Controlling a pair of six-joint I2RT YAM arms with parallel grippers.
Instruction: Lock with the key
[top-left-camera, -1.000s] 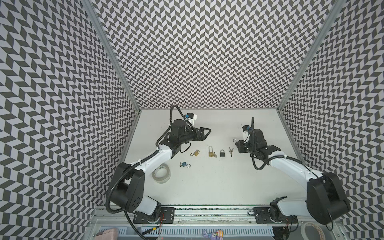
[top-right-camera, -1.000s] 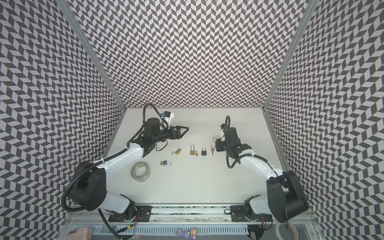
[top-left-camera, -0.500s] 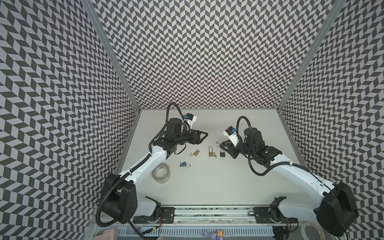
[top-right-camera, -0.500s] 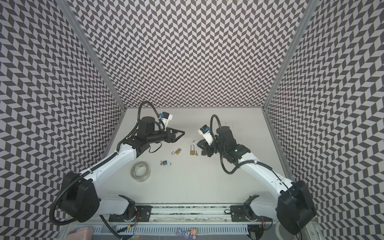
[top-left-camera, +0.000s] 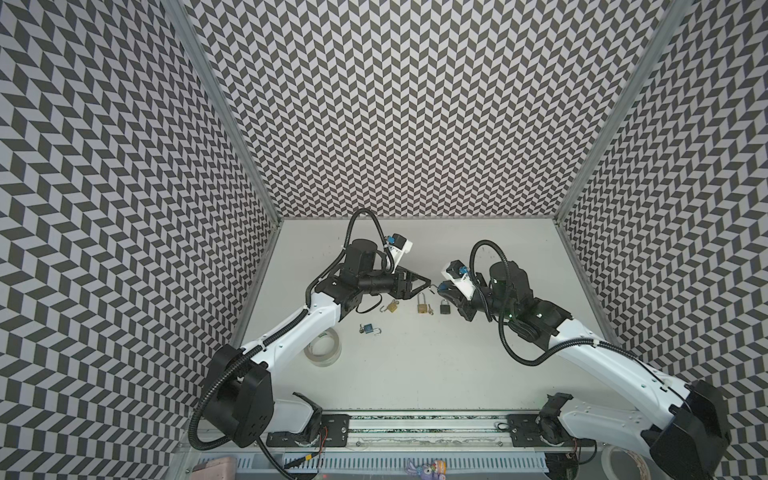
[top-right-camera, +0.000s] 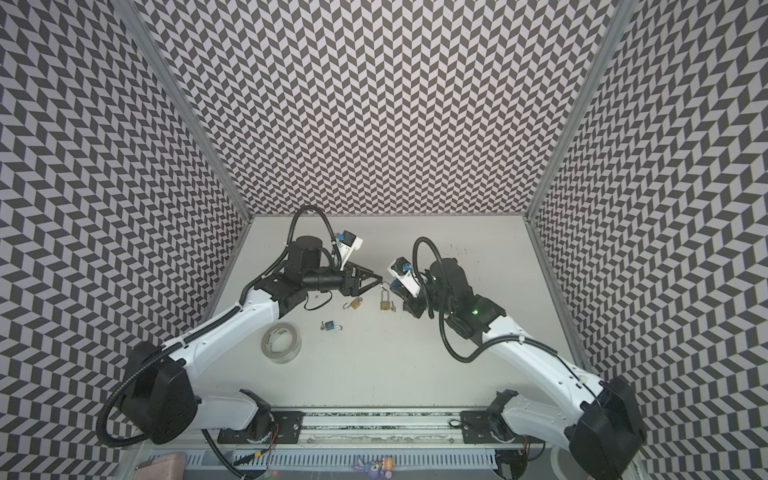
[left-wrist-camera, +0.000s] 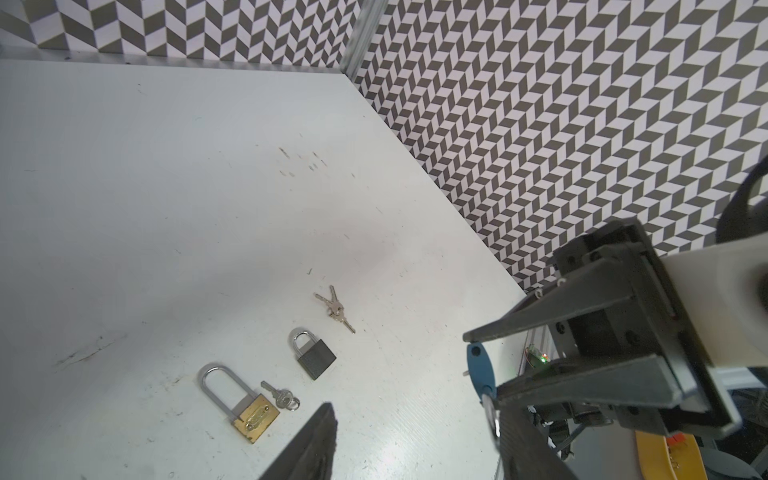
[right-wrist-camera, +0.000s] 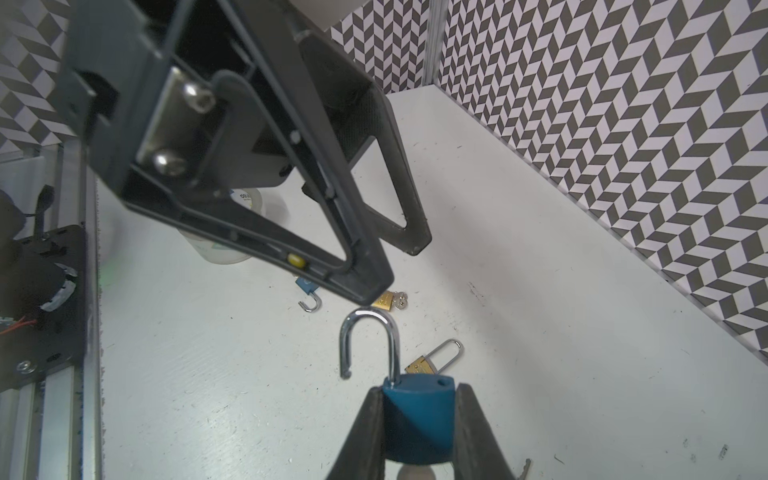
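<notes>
Right gripper (right-wrist-camera: 419, 390): pinching the body of the blue padlock (right-wrist-camera: 417, 419), raised off the table (top-left-camera: 415, 374); shackle (right-wrist-camera: 368, 340) swung open
Left gripper (left-wrist-camera: 413, 413): spread; one fingertip (right-wrist-camera: 370, 286) right at the shackle's curve; contact unclear
Keys (left-wrist-camera: 334, 309): bunch lying on the table, just beside the dark padlock (left-wrist-camera: 316, 357)
Brass padlock (left-wrist-camera: 245, 407): flat on the table; small key (left-wrist-camera: 280, 395) just beside it
</notes>
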